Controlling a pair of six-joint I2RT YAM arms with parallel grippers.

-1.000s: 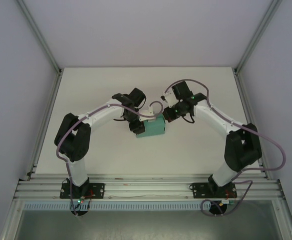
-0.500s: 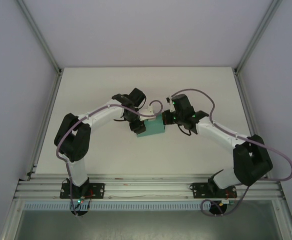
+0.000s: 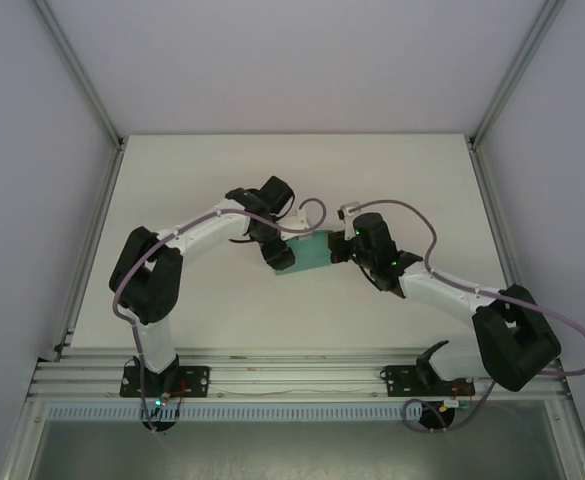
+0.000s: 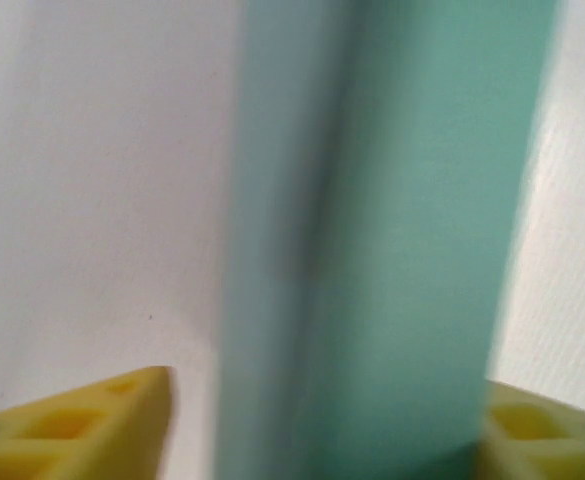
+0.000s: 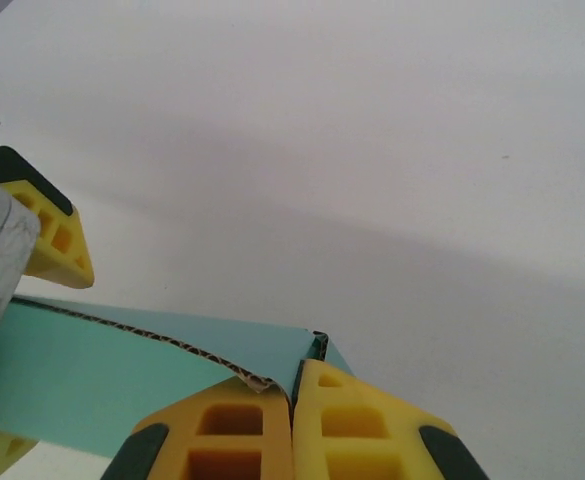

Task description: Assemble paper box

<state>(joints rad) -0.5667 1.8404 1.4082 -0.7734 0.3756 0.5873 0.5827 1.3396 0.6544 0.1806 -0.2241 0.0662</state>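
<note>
Over the middle of the white table, the teal paper box is flanked by two robot arms. The left gripper straddles the box's left end with its jaws parted, one yellow finger standing clear of the card. The right gripper, its jaws pressed together, meets the box's right corner.

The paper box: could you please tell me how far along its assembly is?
Done: the paper box is folded up off the flat, with a raised corner. In hand: the left fingers stand open either side of it; the right fingers, shut, sit against its corner. Left: closing it; the flaps' state is not visible.
</note>
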